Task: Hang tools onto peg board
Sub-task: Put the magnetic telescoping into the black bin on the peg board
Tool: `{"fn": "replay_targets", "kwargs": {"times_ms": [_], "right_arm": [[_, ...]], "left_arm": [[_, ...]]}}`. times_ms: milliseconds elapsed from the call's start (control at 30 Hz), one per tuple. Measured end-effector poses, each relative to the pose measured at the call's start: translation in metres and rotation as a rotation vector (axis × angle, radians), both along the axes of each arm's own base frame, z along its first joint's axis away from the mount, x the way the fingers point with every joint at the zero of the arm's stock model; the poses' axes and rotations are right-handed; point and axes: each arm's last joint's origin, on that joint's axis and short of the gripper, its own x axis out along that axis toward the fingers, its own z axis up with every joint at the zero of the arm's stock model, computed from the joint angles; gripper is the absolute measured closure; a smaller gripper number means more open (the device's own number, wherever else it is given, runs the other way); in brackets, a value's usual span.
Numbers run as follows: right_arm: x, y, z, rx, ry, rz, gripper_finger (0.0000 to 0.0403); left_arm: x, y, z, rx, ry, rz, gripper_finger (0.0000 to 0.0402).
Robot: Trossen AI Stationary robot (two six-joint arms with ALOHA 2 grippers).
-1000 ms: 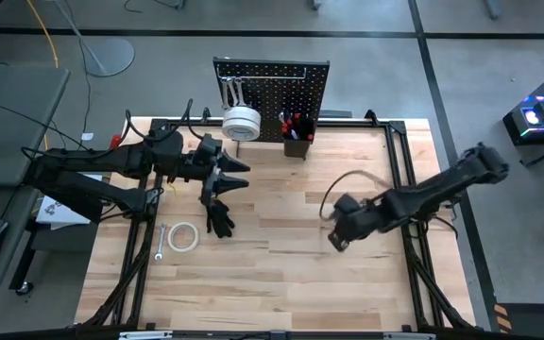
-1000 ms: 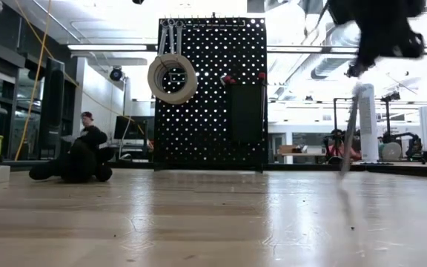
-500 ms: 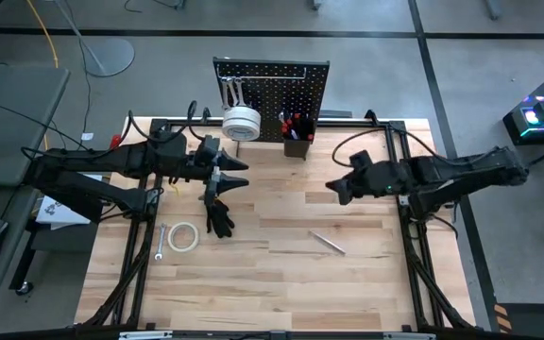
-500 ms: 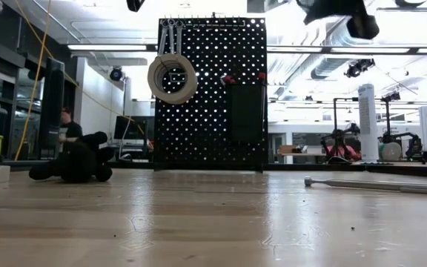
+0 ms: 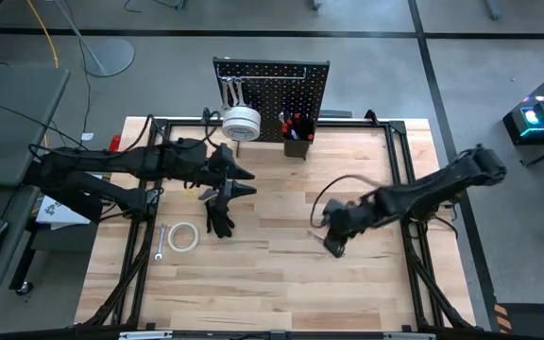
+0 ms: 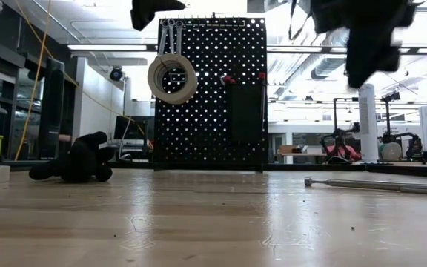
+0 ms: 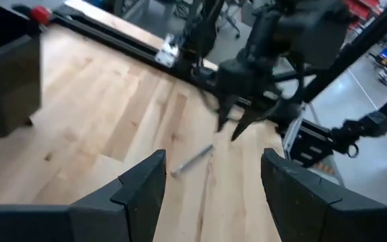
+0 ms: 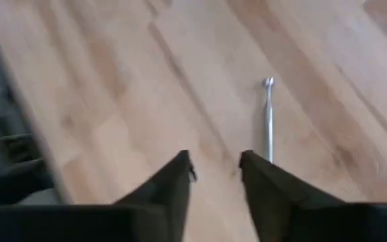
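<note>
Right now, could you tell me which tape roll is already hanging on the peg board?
The thick white roll at the peg board's left side hangs on a hook; the thinner roll lies flat on the table.

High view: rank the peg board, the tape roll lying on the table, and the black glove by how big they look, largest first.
1. peg board, clearly the largest.
2 and 3. tape roll and glove look about alike; I would not rank one over the other.

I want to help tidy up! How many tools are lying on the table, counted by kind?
Tape roll: 1
Wrench: 1
Glove: 1
Slim silver tool: 1
Total: 4
</note>
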Motion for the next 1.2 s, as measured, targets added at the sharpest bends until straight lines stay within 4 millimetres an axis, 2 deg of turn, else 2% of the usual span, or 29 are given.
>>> {"fn": "replay_targets", "kwargs": {"times_ms": [133,233,400,467,567,767,867,1000,1200], "right_arm": [[0.029,0.000,-0.030,-0.090,-0.005,-0.018,0.0212],[0.047,-0.004,-0.057,-0.121,0.030,0.007,0.0181],[0.060,-0.011,-0.104,-0.102,0.185,0.023,0.0179],[0.063,-0.012,-0.113,-0.109,0.211,0.021,0.0185],[0.064,-0.012,-0.125,-0.154,0.248,0.009,0.0196],[0.063,-0.014,-0.136,-0.239,0.305,0.032,0.0228],[0.062,-0.014,-0.138,-0.284,0.319,0.103,0.0275],[0.061,-0.017,-0.138,-0.327,0.333,0.124,0.0378],[0.061,-0.016,-0.134,-0.338,0.303,0.058,0.0399]], "left_arm": [[0.007,-0.003,-0.007,-0.027,0.028,-0.042,0.0179],[0.008,-0.006,-0.008,-0.043,0.035,-0.050,0.0179],[0.008,-0.011,-0.008,-0.043,0.035,-0.071,0.0179],[0.008,-0.012,-0.008,-0.043,0.035,-0.076,0.0179],[0.008,-0.014,-0.008,-0.050,0.036,-0.077,0.0179],[0.008,-0.015,-0.007,-0.087,0.029,-0.061,0.0179],[0.009,-0.015,-0.006,-0.095,0.017,-0.058,0.0179],[0.010,-0.015,-0.003,-0.127,-0.010,-0.047,0.0179],[0.012,-0.015,0.006,-0.137,-0.107,-0.048,0.0179]]}}
